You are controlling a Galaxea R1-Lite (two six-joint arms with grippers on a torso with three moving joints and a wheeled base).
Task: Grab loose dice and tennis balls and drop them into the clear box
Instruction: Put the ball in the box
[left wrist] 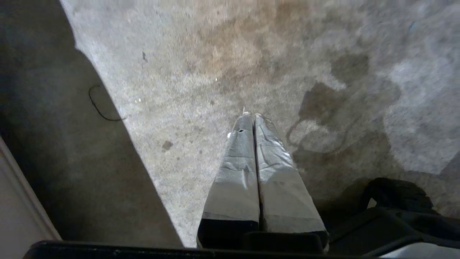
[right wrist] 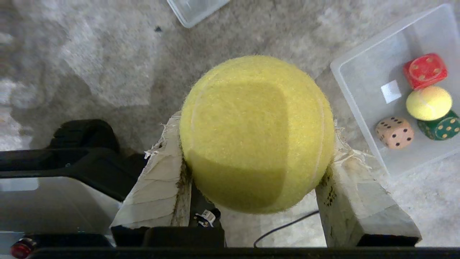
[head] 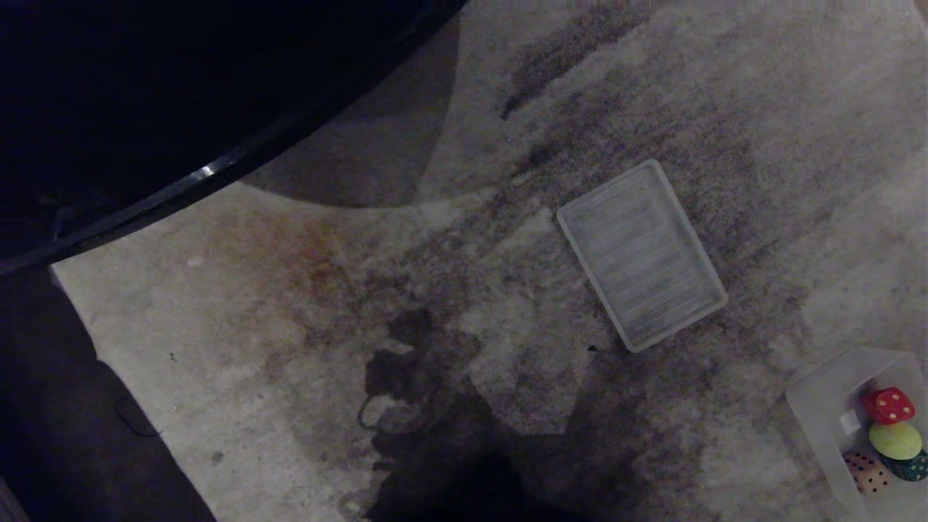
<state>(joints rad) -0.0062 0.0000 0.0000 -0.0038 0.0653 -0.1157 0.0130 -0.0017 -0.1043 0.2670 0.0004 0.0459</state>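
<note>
Right gripper (right wrist: 257,158): closest to me in its wrist view; its taped fingers (right wrist: 163,187) are clamped on either side of a held tennis ball (right wrist: 257,133), carried above the floor.
Left gripper (left wrist: 253,118): hangs over bare floor (left wrist: 215,72), fingers pressed together with nothing between them; I read it as parked.
Clear box (right wrist: 363,104): on the floor just beyond and to one side of the held ball in the right wrist view; in the head view it sits at the lower right edge, partly cut off.
Box contents: a red die (right wrist: 425,70), a second tennis ball (right wrist: 428,103), a peach die (right wrist: 394,132) and a dark green die (right wrist: 440,126), bunched at one end, the ball touching the green die.
Lid (head: 641,254): the flat ribbed panel lies farther out on the floor, well apart from the box.
Dark table edge (head: 217,167): farthest, across the upper left of the head view.
Step in hand: I judge this as the carry, ball gripped and not yet over the box.
Next move: I need to bring the right gripper across the near wall until the ball hangs over the box's bare end, then spread the fingers; releasing early would bounce it off the rim.
</note>
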